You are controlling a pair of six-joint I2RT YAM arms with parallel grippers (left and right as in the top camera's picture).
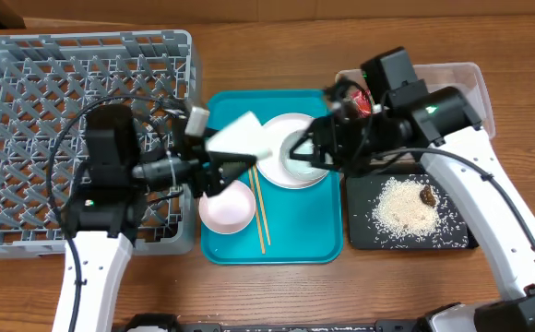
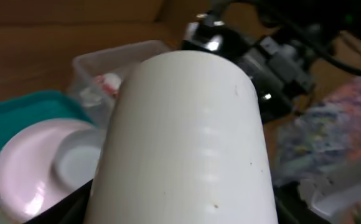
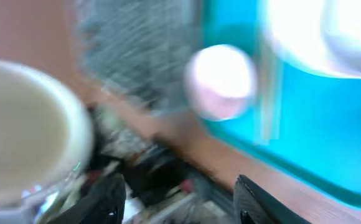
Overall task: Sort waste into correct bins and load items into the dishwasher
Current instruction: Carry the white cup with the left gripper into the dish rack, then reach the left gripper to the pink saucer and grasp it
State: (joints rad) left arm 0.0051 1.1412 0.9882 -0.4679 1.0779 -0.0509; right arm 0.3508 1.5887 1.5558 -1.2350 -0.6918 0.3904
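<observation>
Small white cup (image 1: 242, 136) is pinched in the left gripper (image 1: 214, 159), tipped on its side and held off the surface over the left half of the teal tray (image 1: 309, 235). In the left wrist view the cup (image 2: 187, 143) fills most of the frame. Jaws are clamped on it.

Containers:
- Teal tray sits mid-bench. It holds the white plate (image 1: 281, 177) with the grey-green bowl (image 1: 302, 148) sitting on it, and the pink dish (image 1: 227, 207) near the tray's near-left corner. The chopsticks (image 1: 259, 212) lie side by side just right of the dish.
- Clear tub (image 1: 475, 83) is toward the far right corner of the bench, with the red-and-silver wrapper (image 1: 363, 100) inside. The right arm partly covers it.
- Black tray (image 1: 364, 231) is on the right side, touching or just beside the teal tray. It has the rice (image 1: 404, 207) piled in the middle and a brown scrap (image 1: 428, 195) at the pile's right edge.
- Dish rack (image 1: 28, 92) takes up the far left corner. The left arm reaches across its right side.

Right gripper (image 1: 318, 148) is over the plate, well above the bowl. The right wrist view is heavily motion-blurred, but the jaws (image 3: 177, 186) read as spread wide with nothing between them. A pale round vessel shows at the left edge of that view; I can't tell which item it is.
</observation>
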